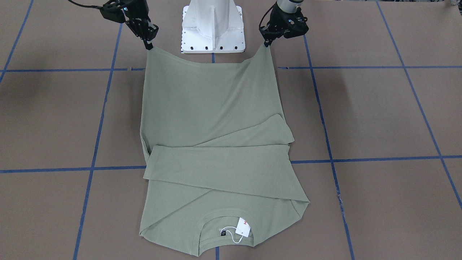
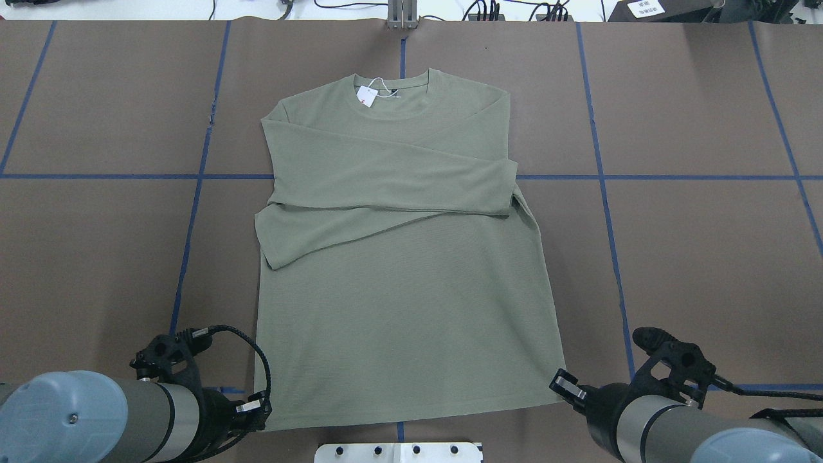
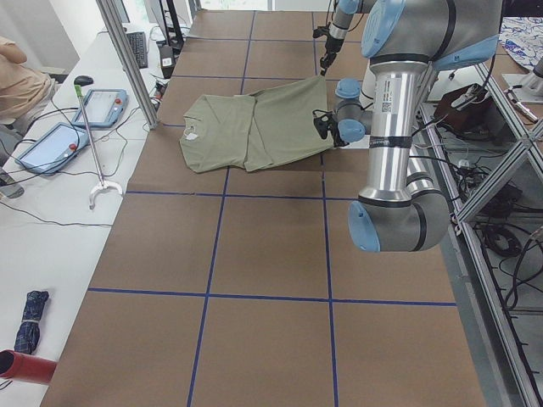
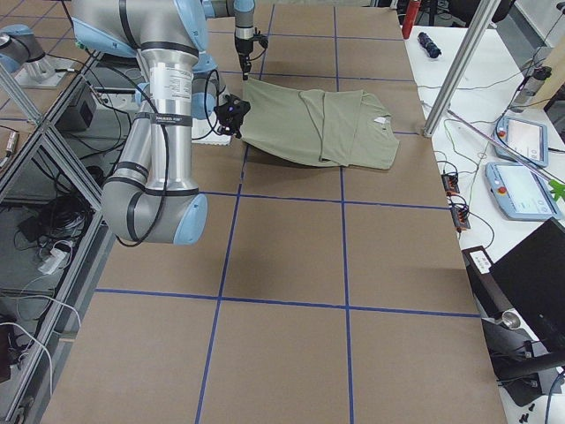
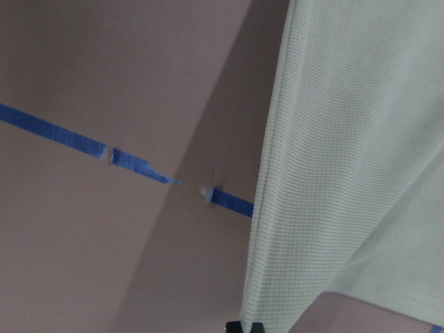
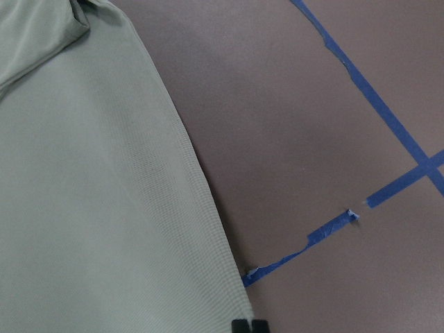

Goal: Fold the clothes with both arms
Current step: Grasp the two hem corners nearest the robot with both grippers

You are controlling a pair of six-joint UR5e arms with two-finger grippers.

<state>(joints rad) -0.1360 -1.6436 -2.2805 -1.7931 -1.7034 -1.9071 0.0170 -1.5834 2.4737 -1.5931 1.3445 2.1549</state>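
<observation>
The sage-green shirt (image 1: pixel 213 119) lies front up on the brown table, both sleeves folded across its chest. Its collar and white hang tag (image 1: pixel 244 227) point away from the robot. My left gripper (image 1: pixel 267 42) is shut on one hem corner and my right gripper (image 1: pixel 149 46) is shut on the other. Both corners are raised off the table, and the hem sags between them. In the overhead view the left gripper (image 2: pixel 256 406) and right gripper (image 2: pixel 564 384) stand at the shirt's (image 2: pixel 398 257) near corners. Each wrist view shows fabric (image 5: pixel 361 173) running from the closed fingertips (image 6: pixel 248 326).
The white pedestal base (image 1: pixel 213 29) stands just behind the raised hem. Blue tape lines (image 2: pixel 604 177) grid the brown table. A side bench with tablets (image 3: pixel 51 144), a grabber tool (image 3: pixel 93 144) and a person's shoulder (image 3: pixel 17 76) lies beyond the collar end.
</observation>
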